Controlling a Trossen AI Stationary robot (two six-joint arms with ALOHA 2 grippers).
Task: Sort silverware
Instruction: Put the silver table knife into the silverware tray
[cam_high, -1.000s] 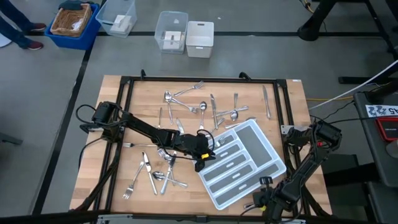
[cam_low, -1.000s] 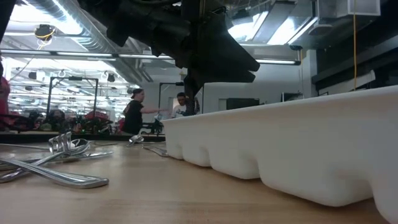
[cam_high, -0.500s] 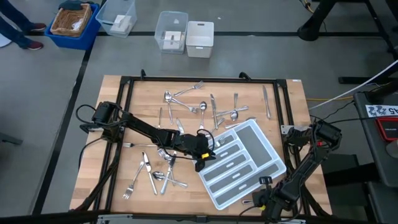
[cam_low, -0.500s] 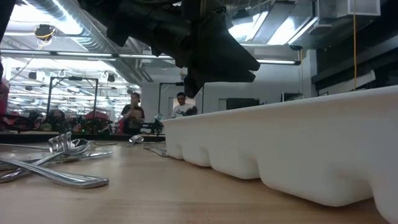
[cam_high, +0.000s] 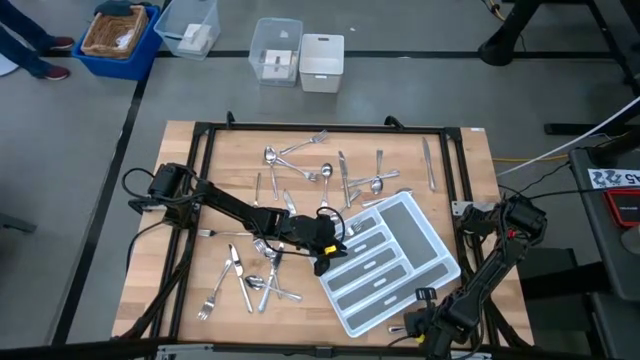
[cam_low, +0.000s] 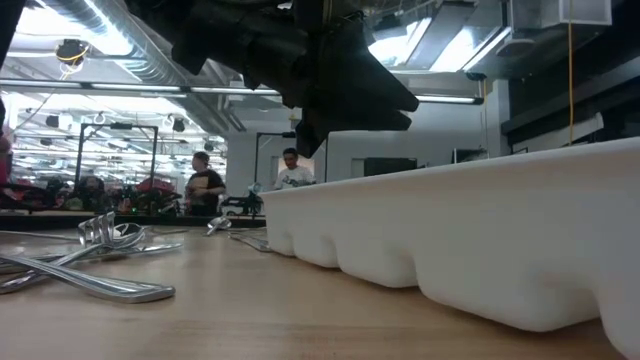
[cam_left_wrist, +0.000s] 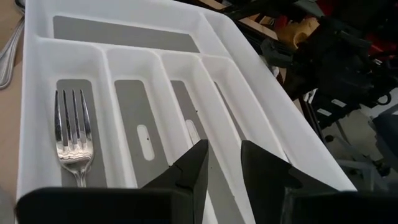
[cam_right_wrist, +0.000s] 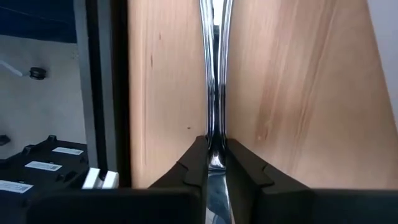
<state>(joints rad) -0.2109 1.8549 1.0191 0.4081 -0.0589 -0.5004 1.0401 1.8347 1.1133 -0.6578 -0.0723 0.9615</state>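
The light grey compartmented tray (cam_high: 400, 262) lies slanted at the table's near right. It also shows in the low view (cam_low: 480, 230). One fork (cam_left_wrist: 70, 134) lies in an outer compartment. Several forks, spoons and knives lie loose at the far middle (cam_high: 330, 172) and near left (cam_high: 250, 278). My left gripper (cam_high: 326, 250) hovers over the tray's left end, open and empty (cam_left_wrist: 222, 163). My right gripper (cam_high: 413, 322) is at the table's near edge by the tray's near corner, shut on a slim silver utensil (cam_right_wrist: 214, 74). My right gripper pinches the utensil at its narrow neck between its two fingers. The fingers lie along the handle, which runs straight out ahead of them over the wooden tabletop. The handle's end is out of frame. I cannot tell whether it rests on the table.
A black rail frame (cam_high: 200, 150) edges the tabletop. Clear plastic boxes (cam_high: 275, 50) and a blue bin (cam_high: 118, 38) stand on the floor beyond the far edge. People (cam_low: 203, 185) stand far back in the room. A knife lies at the far right.
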